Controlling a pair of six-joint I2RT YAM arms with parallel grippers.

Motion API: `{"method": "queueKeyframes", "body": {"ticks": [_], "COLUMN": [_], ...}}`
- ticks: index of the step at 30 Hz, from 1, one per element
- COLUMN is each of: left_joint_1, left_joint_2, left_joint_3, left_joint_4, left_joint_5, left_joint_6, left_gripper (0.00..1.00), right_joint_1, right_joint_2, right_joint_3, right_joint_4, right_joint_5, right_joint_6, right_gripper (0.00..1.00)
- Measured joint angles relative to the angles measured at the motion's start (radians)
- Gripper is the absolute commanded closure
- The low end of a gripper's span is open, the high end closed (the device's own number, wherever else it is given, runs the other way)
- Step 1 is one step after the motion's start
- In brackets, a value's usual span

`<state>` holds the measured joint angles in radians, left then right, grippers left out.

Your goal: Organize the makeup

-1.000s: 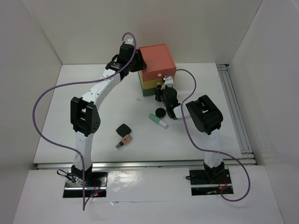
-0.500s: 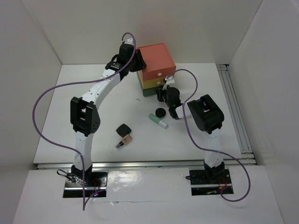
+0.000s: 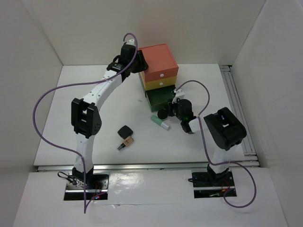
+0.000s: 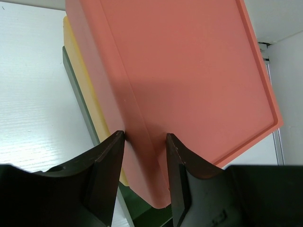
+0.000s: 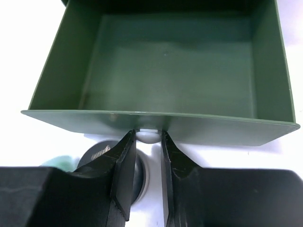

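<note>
One view alone shows right end effector (image 5: 147, 135) pinching drawer knob (image 5: 148, 137).

Bright, even light frm above; soft shadows; whites blown out; wrist cams sharp.

Both arms are pretty much the same build. The left arm (image 3: 102, 92) and right arm (image 3: 215, 158) are white tube links with chunky matte black joint housings (image 3: 86, 118) in between. Each one has a thin purple cable (image 3: 35, 109), all loose and loopy, running from base to wrist. The bases are flat black metal plates (image 3: 102, 182) with little red and orange wires poking out. The left gripper (image 4: 144, 139) and right gripper (image 5: 148, 135) have plain matte black wedge fingers (image 4: 104, 175) tapering toward the tips.
</note>
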<state>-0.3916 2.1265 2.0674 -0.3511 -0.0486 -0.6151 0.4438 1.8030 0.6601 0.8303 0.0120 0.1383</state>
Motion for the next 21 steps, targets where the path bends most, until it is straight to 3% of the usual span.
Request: {"method": "queueKeyframes", "body": {"ticks": [5,8,11,13,18,21], "left_joint_1": [0.0,0.0,0.0,0.0,0.0,0.0], "left_joint_2": [-0.002,-0.002,-0.002,-0.002,-0.01,-0.031], "left_joint_3": [-0.008,-0.009,-0.011,-0.012,-0.013,-0.018], "left_joint_4": [0.007,0.007,0.008,0.006,-0.018,-0.059], "left_joint_5": [-0.002,-0.005,-0.006,-0.006,-0.006,-0.002], "left_joint_6": [-0.018,-0.019,-0.019,-0.019,-0.01,0.019], "left_gripper": [0.48,0.42,0.36,0.27,0.13,0.0], "right_joint_1": [0.014,0.023,0.032,0.038,0.055,0.057], "right_joint_2": [-0.052,-0.056,-0.069,-0.092,-0.179,-0.236], "right_joint_3": [-0.033,-0.033,-0.033,-0.032,0.01,0.045], "right_joint_4": [-0.053,-0.087,-0.117,-0.154,-0.272,-0.346], "right_joint_5": [0.002,0.02,0.035,0.04,0.052,0.035], "right_joint_6": [0.002,0.002,0.002,-0.006,-0.016,-0.032], "right_gripper": [0.94,0.9,0.7,0.49,0.25,0.19]}}
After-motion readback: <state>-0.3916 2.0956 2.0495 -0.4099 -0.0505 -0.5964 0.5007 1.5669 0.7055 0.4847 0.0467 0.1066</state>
